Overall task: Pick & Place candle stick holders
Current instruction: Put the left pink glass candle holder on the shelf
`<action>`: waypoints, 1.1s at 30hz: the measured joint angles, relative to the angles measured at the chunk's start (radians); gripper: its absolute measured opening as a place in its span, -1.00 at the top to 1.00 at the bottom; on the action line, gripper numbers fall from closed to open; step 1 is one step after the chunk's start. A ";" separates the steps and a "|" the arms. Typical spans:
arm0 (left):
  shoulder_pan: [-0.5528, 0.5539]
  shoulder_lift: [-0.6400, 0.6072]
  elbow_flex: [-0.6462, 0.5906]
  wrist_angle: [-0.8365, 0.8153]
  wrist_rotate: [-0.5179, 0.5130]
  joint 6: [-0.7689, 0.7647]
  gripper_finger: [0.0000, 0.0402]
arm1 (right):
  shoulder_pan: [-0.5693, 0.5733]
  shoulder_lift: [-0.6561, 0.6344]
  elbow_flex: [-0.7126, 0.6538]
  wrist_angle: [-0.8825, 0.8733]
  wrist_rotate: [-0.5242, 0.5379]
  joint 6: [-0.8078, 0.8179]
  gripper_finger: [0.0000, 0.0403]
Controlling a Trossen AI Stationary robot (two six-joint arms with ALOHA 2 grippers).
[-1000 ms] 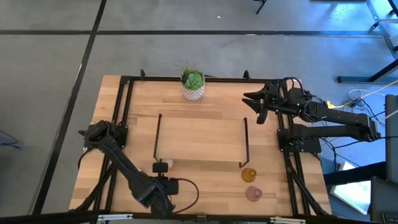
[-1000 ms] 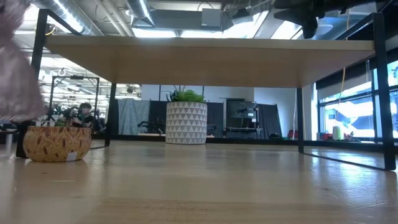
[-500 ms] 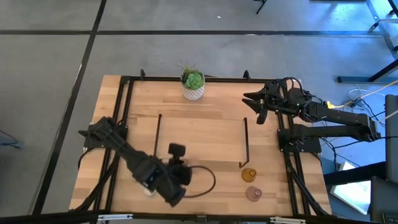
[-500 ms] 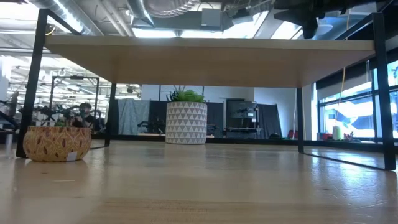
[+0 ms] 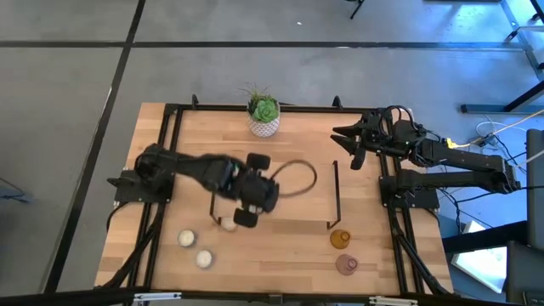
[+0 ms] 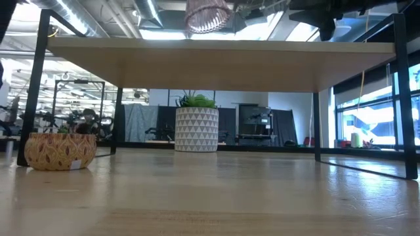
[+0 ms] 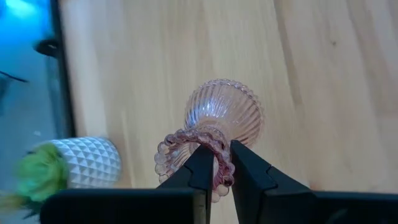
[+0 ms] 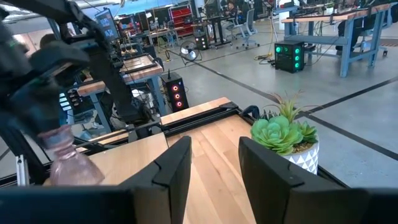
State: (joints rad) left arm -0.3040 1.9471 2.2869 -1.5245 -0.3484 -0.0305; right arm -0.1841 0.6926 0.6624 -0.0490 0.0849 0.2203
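Observation:
My left gripper (image 5: 252, 197) hovers above the raised wooden shelf (image 5: 280, 191), shut on a dusty-pink ribbed holder (image 7: 224, 113). The holder also shows above the shelf top in the low view (image 6: 207, 13). An amber holder (image 5: 340, 239) and a second pink holder (image 5: 346, 264) stand on the table near the shelf's near right leg. Three cream round holders (image 5: 186, 239) (image 5: 204, 258) (image 5: 228, 223) sit on the table at the near left. My right gripper (image 5: 353, 144) waits open at the far right. My left gripper pinches the pink holder's beaded rim (image 7: 219, 163) between its two fingers, one finger (image 7: 202, 168) at the mouth side and one outside. The fingers come from above, pointing down. The holder hangs below them, clear of the shelf top.
A white patterned pot with a green plant (image 5: 265, 115) stands at the table's far edge, and shows in the low view (image 6: 196, 128). The shelf's black legs (image 5: 337, 194) stand at its left and right. Black frame rails run along the table's sides.
My left gripper has risen from the table's near edge and swung toward the far side and right, over the shelf, carrying the pink holder up above the shelf top. Two cream holders that the arm covered now show at the near left.

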 joint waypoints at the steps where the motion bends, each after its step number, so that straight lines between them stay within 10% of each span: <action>1: 0.018 -0.001 0.013 -0.020 0.020 0.000 0.86 | 0.000 0.000 0.000 0.000 0.000 0.000 0.31; 20: 0.185 -0.005 -0.128 -0.047 0.144 -0.060 0.86 | 0.000 0.002 0.000 -0.007 -0.002 0.000 0.31; 33: 0.181 -0.252 -0.360 -0.048 0.122 -0.208 0.86 | 0.000 0.002 0.000 -0.009 -0.001 0.000 0.31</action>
State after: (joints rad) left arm -0.1230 1.6949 1.9274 -1.5730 -0.2264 -0.2385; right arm -0.1841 0.6945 0.6624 -0.0580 0.0839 0.2203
